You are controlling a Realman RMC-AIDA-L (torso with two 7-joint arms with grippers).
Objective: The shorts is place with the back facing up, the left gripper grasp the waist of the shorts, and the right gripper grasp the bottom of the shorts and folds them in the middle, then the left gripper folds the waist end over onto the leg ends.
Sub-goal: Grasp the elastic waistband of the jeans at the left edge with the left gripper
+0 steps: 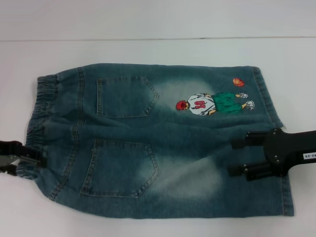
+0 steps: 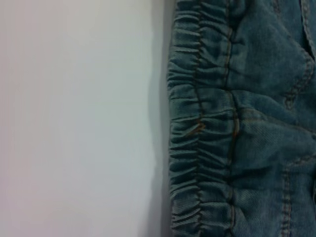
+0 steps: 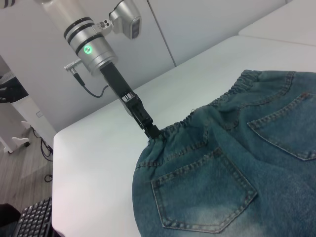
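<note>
Left black two-finger end effector (image 1: 30, 159) at the gathered elastic waist (image 1: 38, 106), fingers open at its near corner. Faded blue-green denim shorts (image 1: 163, 138) flat on white table (image 1: 148, 49), back pockets up, spread between both end effectors. Right black end effector (image 1: 237, 157) over leg hems (image 1: 276, 148), fingers spread apart, hovering above denim.

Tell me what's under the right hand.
The right hand hangs over the shorts near the leg ends. Denim shows between its open fingers; whatever lies beneath the fabric is covered.
</note>
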